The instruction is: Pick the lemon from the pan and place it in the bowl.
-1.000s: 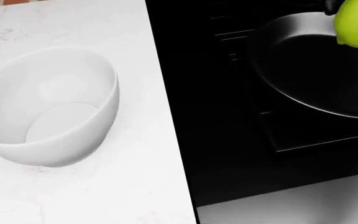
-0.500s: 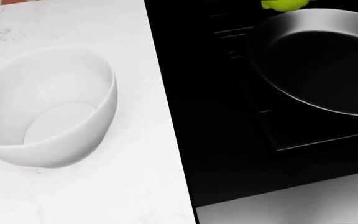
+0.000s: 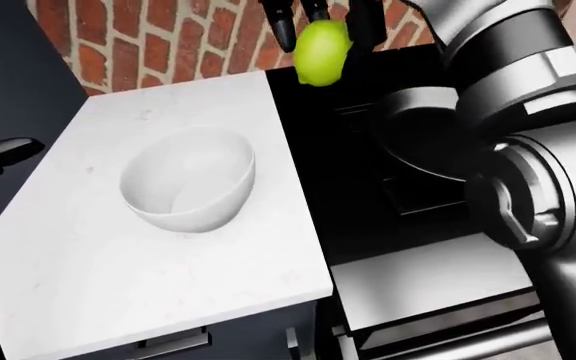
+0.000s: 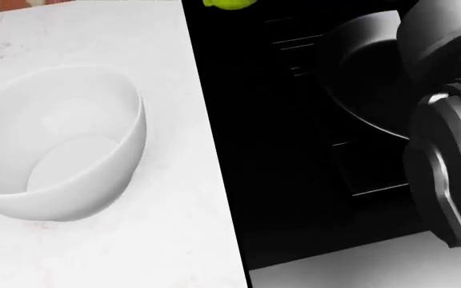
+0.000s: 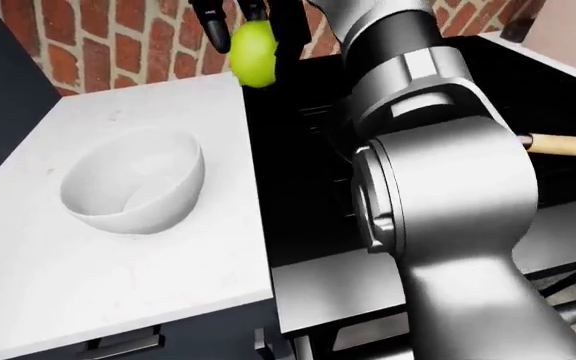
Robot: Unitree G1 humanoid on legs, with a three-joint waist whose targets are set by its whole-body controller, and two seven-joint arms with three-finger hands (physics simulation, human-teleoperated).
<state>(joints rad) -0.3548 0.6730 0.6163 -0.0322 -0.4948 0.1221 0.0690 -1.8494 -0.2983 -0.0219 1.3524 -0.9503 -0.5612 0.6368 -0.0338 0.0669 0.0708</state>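
Brick wall up top in the left-eye view, and the right robot hand (image 3: 320,22) grips the lemon (image 3: 322,52) aloft, clear of the pan (image 3: 423,139), above the stove's edge; carry it leftward over the bowl (image 3: 190,180) before lowering. Head view: bare white counter (image 4: 174,228) surrounds the bowl. Right-eye view: the big arm crowds the right, the left lies open.
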